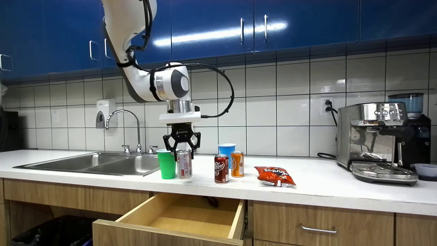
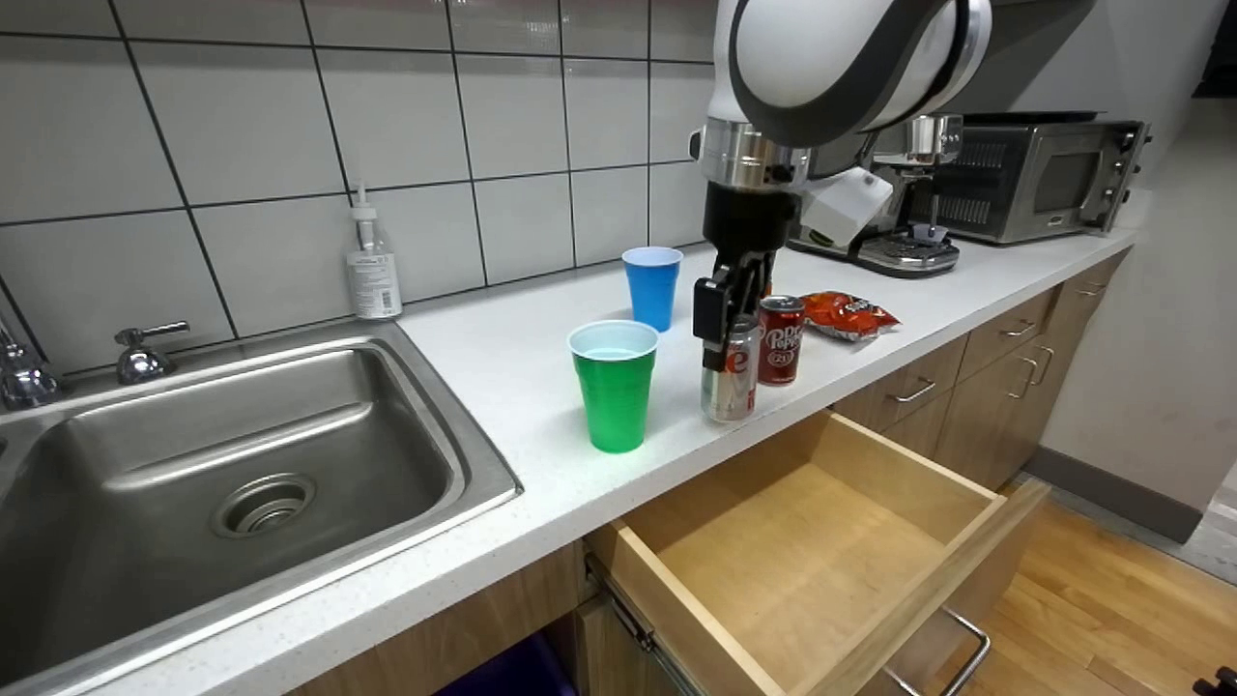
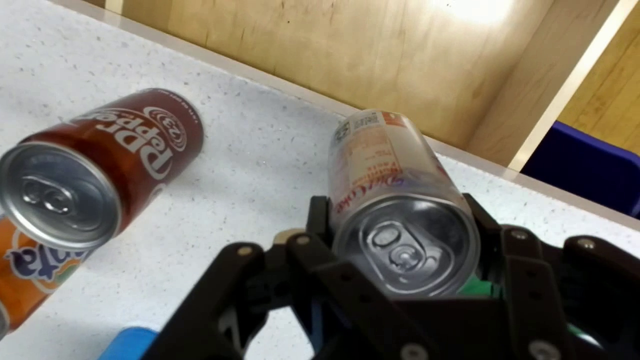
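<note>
Silver can (image 3: 400, 202) lettered "Diet Coke" is clamped between the fingers (image 2: 711, 314), near a Dr Pepper can (image 3: 107, 155).

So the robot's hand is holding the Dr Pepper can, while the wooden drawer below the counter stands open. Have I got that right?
Not quite: the hand is holding the silver Diet Coke can, as the wrist view shows; the Dr Pepper can stands apart from it, ungripped. The wooden drawer below the counter does stand open.
</note>
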Robot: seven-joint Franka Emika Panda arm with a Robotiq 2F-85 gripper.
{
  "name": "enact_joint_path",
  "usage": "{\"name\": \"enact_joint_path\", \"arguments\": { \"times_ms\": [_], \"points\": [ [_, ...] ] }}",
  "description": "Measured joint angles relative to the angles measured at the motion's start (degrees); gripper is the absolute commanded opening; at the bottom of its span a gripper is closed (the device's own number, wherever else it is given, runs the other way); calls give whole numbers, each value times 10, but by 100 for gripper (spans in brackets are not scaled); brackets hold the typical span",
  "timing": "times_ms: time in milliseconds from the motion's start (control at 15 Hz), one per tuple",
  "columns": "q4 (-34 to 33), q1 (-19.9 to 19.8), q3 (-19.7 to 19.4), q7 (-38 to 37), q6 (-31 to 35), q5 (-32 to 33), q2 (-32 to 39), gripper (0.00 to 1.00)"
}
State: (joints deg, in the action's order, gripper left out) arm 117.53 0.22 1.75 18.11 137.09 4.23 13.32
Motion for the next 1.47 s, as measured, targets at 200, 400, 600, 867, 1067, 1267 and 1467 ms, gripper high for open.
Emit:
{"name": "enact_joint_path", "arguments": {
  "times_ms": [200,400,600,867,1067,1267,1467],
  "points": [
    [21,3,10,21,0,0,-12,38],
    [41,5,16,50,0,0,-26,38],
    [60,5,17,83,0,0,-41,38],
    [84,5,17,130,0,0,-53,38],
    [99,5,17,157,0,0,-58,38],
    [109,5,17,171,0,0,-58,38],
    [119,5,18,178,0,0,-58,38]
  ]
}}
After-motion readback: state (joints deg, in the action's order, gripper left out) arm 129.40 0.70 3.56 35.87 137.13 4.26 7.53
